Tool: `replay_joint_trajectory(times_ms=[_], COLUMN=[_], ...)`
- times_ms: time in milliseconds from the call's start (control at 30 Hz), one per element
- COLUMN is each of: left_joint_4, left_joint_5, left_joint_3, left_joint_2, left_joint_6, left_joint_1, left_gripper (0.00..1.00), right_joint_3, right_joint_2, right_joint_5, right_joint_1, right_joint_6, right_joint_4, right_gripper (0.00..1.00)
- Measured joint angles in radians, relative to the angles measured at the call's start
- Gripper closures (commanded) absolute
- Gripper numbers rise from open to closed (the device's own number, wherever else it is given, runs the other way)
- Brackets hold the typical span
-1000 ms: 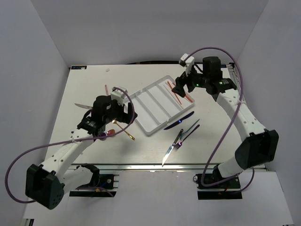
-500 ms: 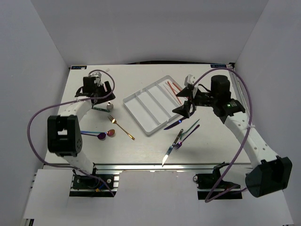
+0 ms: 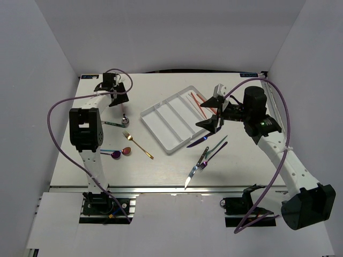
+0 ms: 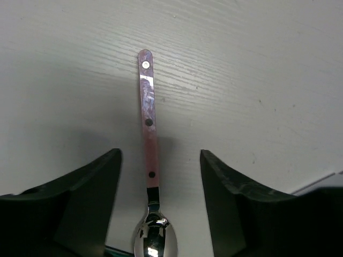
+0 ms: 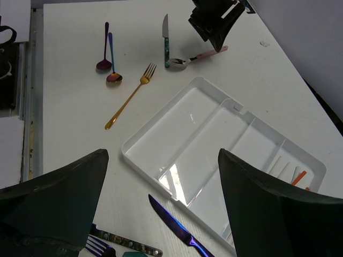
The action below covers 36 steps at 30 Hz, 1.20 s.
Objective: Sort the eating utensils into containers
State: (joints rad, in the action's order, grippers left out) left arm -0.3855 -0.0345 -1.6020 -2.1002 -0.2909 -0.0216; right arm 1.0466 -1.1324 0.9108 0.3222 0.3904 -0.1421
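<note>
— Spoon (image 4: 148,134), pink handle: position?
— Flat on table (image 4: 257,64), framed between widely spread fingers of left gripper (image 4: 159,155), ungripped. Right gripper (image 5: 163,155) likewise wide, empty, above white tray (image 5: 214,134); red chopsticks (image 3: 199,103) lie in its end compartment.

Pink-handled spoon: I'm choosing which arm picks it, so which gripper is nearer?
Left. The left gripper, open, straddles the handle of the pink-handled spoon; the right gripper is across the white tray from it.
</note>
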Motion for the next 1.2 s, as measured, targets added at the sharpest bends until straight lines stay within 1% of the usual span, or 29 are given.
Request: replay_joint_trajectory(times_ms=[133, 333, 433, 600, 633, 733, 767, 833, 867, 1000, 1100, 1200], left_joint_4=[-0.02, -0.042, -0.043, -0.05, -0.049, -0.05, -0.049, -0.048, -0.048, -0.048, -0.054, -0.063], left_joint_5=[-0.011, -0.011, -0.011, -0.009, -0.009, -0.01, -0.01, -0.01, -0.01, -0.01, -0.01, -0.008], left_joint_3=[-0.035, -0.037, -0.038, -0.038, -0.038, -0.037, -0.037, -0.035, -0.035, -0.031, -0.024, -0.024], left_joint_2=[-0.042, -0.089, -0.089, -0.089, -0.089, -0.089, -0.089, -0.089, -0.088, -0.084, -0.074, -0.048], left_joint_6=[0.014, 0.023, 0.029, 0.035, 0.038, 0.043, 0.046, 0.049, 0.054, 0.06, 0.064, 0.065], left_joint_1=[0.0, 0.0, 0.0, 0.0, 0.0, 0.0, 0.0, 0.0, 0.0, 0.0, 0.0, 0.0], left_gripper=[0.39, 0.44, 0.52, 0.59, 0.63, 0.68, 0.73, 0.76, 0.81, 0.92, 0.97, 0.99], right_joint_3=[-0.005, -0.006, -0.009, -0.01, -0.01, -0.01, -0.01, -0.01, -0.01, -0.01, -0.01, -0.01], right_joint_2=[-0.011, -0.044, -0.055, -0.061, -0.062, -0.066, -0.068, -0.072, -0.074, -0.077, -0.078, -0.078], right_joint_5=[-0.013, -0.027, -0.035, -0.053, -0.056, -0.066, -0.069, -0.072, -0.074, -0.074, -0.074, -0.074], right_joint_1=[0.0, 0.0, 0.0, 0.0, 0.0, 0.0, 0.0, 0.0, 0.0, -0.003, -0.01, -0.019], right_joint_6=[-0.013, -0.026, -0.033, -0.043, -0.043, -0.043, -0.043, -0.043, -0.043, -0.044, -0.047, -0.054], right_joint_4=[0.012, 0.016, 0.018, 0.019, 0.019, 0.02, 0.02, 0.02, 0.02, 0.021, 0.022, 0.028], right_gripper=[0.11, 0.11, 0.11, 0.11, 0.11, 0.11, 0.11, 0.11, 0.1, 0.11, 0.11, 0.11])
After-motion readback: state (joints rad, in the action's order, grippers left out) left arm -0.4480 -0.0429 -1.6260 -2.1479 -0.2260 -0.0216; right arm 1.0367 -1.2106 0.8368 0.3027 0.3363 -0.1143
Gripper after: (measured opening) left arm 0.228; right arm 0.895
